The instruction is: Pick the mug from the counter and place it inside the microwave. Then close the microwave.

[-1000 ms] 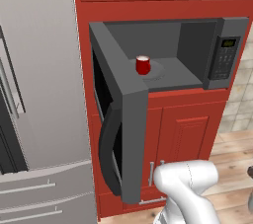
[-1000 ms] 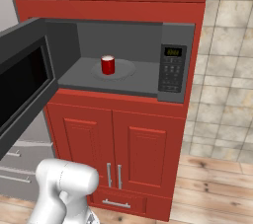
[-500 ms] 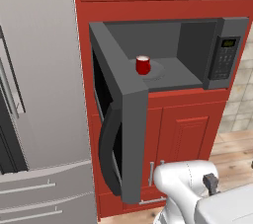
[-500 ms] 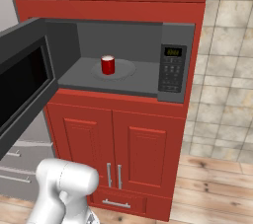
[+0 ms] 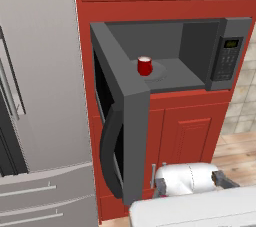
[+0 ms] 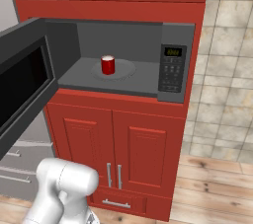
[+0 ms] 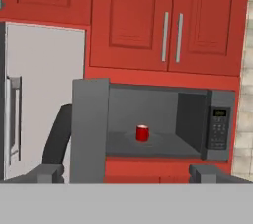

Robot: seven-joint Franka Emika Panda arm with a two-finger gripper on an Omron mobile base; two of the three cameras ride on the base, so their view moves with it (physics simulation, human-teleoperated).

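Observation:
The small red mug [image 5: 144, 66] [image 6: 107, 65] [image 7: 142, 132] stands upright on the round plate inside the dark-grey microwave [image 5: 229, 56] [image 6: 173, 65] [image 7: 217, 128]. The microwave door [image 5: 134, 121] [image 6: 24, 80] [image 7: 89, 129] hangs wide open to the left, its curved black handle [image 5: 107, 156] facing outward. My gripper [image 7: 127, 172] is open and holds nothing. It is drawn well back from the microwave and looks straight into the cavity. The counter is out of view.
A grey fridge [image 5: 40, 96] [image 7: 44, 94] stands left of the open door. Red cabinets sit below [image 6: 123, 154] and above [image 7: 148, 20] the microwave. A tiled wall [image 6: 222, 70] and wooden floor [image 6: 212, 188] lie to the right.
In the left base view my arm's white body has swung further into the lower right corner. The mug and the door have not moved.

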